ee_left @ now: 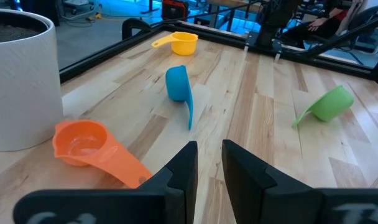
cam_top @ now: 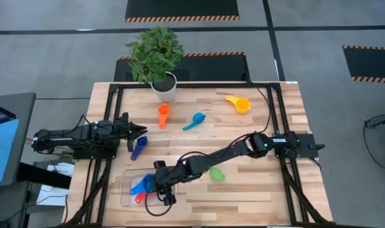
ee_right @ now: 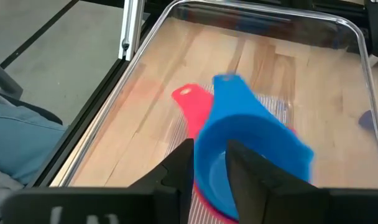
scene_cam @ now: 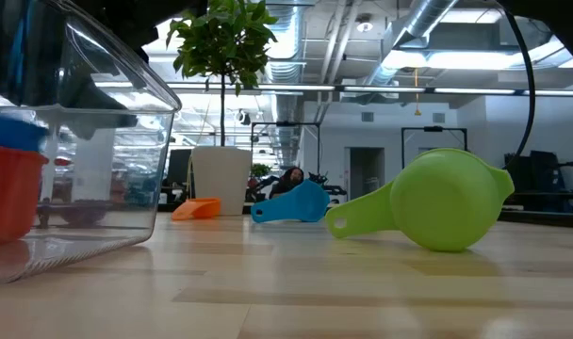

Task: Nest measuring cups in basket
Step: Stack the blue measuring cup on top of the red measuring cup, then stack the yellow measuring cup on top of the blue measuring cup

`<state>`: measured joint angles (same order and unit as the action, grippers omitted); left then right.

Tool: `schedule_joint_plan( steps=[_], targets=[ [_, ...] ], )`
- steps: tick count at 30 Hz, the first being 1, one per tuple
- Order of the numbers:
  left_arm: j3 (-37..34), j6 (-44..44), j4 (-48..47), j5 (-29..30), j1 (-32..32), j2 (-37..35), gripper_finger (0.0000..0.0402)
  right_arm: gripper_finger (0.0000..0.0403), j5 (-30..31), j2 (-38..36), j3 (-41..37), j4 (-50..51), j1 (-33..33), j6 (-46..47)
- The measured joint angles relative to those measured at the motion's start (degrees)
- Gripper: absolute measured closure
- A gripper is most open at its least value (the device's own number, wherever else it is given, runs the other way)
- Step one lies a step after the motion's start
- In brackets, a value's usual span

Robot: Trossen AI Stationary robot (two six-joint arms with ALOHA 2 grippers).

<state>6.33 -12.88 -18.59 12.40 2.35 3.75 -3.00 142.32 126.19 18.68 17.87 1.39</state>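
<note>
The clear basket stands at the table's near left. Inside it a blue cup lies in a red cup, both handles pointing the same way. My right gripper reaches into the basket from the right, its fingers slightly apart astride the blue cup's rim. The green cup lies on its side on the table, right of the basket. Orange, light blue, yellow and dark blue cups lie on the wood. My left gripper waits at the left edge, slightly open and holding nothing. My right gripper has one finger outside the blue cup's rim and the other inside the bowl, slanting down from the table's right. Whether the fingers touch the wall I cannot tell. The cup rests in the red cup inside the basket.
A white pot with a green plant stands at the far edge, left of centre. A black frame runs around the table top. The basket's clear wall rises close on the low view's left.
</note>
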Motion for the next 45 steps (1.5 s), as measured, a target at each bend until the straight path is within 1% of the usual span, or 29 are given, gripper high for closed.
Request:
schedule_joint_plan(
  steps=[4,7,11,12,14,15,16,18,19,23,27,29,32,34,37,41,45],
  targets=[
    [0.0,0.0,-0.02,0.0,-0.01,0.0,0.034,0.0273,0.0,0.0,0.0,-0.52,0.0,-0.36],
    [0.0,0.0,-0.02,0.0,-0.02,0.0,0.034,0.0266,0.01,-0.07,0.31,-0.58,-0.08,-2.93],
    [0.0,0.0,-0.14,-0.24,0.0,0.0,0.034,0.0266,1.09,-1.27,3.89,5.26,-0.48,-7.41],
    [0.0,0.0,-0.17,-0.68,0.0,0.0,0.034,0.0268,2.55,-1.66,5.63,9.23,-0.65,-8.35],
    [0.0,0.02,-0.21,-1.6,-0.02,0.0,0.034,0.0275,7.03,-2.75,8.88,20.27,-1.03,-9.72],
    [0.0,0.01,-0.28,-1.69,-0.02,0.0,0.034,0.0279,8.82,-3.35,8.99,23.05,-1.26,-10.31],
    [0.0,0.01,-0.34,-1.86,-0.02,0.0,0.034,0.0283,9.93,-4.65,8.04,26.14,-1.64,-11.22],
    [0.0,0.02,-0.35,-1.88,-0.02,0.0,0.034,0.0291,10.64,-6.97,7.52,37.44,-2.04,-12.22],
    [0.02,0.02,-0.46,-1.86,-0.02,0.0,0.034,0.0295,10.76,-7.66,7.55,41.26,-2.45,-11.94],
    [0.07,0.01,-0.92,-1.9,-0.02,0.19,0.034,0.031,10.67,-9.83,7.72,57.8,-3.88,-4.26],
    [0.09,-0.09,-1.16,-2.06,-0.02,0.48,0.034,0.0324,12.05,-8.91,7.51,69.95,-5.5,1.36],
    [0.11,-0.52,-1.42,-2.12,-0.02,0.66,0.034,0.033,14.25,-8.41,7.05,72.33,-6.24,1.52],
    [0.13,-1.5,-1.53,-2.1,-0.02,0.83,0.034,0.0336,14.24,-8.6,3.81,70.47,-7.03,-0.13],
    [0.16,-2.64,-1.84,-2.16,-0.02,0.89,0.034,0.0339,14.34,-9.57,1.12,71.76,-7.84,-0.16],
    [0.15,-3.89,-1.84,-3.46,-0.02,1.06,0.034,0.034,14.33,-13.19,-5.31,70.51,-9.32,0.13],
    [0.15,-4.28,-1.79,-5.03,-0.02,1.1,0.034,0.034,14.51,-19.32,-17.24,70.49,-11.51,2.36],
    [0.13,-4.31,-1.75,-5.05,-0.02,1.11,0.034,0.034,14.88,-29.33,-30.55,66.27,-13.98,6.08]
  ],
)
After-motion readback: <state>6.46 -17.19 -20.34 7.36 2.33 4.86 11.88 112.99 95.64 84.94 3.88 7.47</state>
